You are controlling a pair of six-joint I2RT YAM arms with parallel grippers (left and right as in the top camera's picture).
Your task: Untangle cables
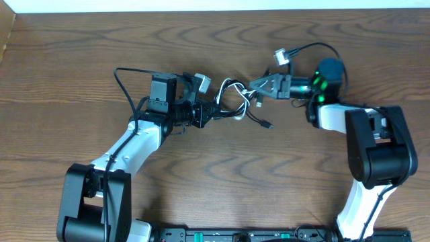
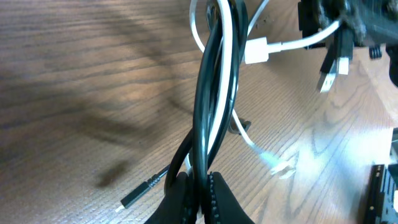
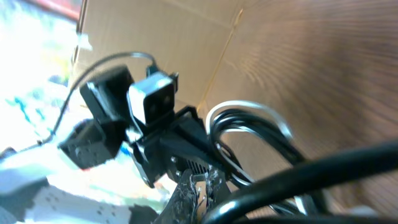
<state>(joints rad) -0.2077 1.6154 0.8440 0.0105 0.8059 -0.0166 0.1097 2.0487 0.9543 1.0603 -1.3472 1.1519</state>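
Note:
The black and white cables [image 1: 232, 101] hang twisted together in a bundle between my two grippers. In the left wrist view, my left gripper [image 2: 200, 196] is shut on both the black cable [image 2: 208, 93] and the white cable [image 2: 225, 81], which rise from its fingers. One black plug [image 2: 140, 193] hangs in the air. A white plug [image 2: 256, 50] and a silver plug [image 2: 329, 74] hang near my right gripper [image 1: 254, 86]. My right gripper [image 3: 202, 186] is shut at the far end of the bundle, with the black cable [image 3: 298, 174] crossing in front of it.
The wooden table [image 1: 201, 40] carries nothing else. A small black plug [image 1: 267, 125] hangs just below the bundle. The robots' own thicker black wires [image 1: 121, 84] [image 1: 316, 47] loop at the left arm and right arm. The arm bases stand at the front edge.

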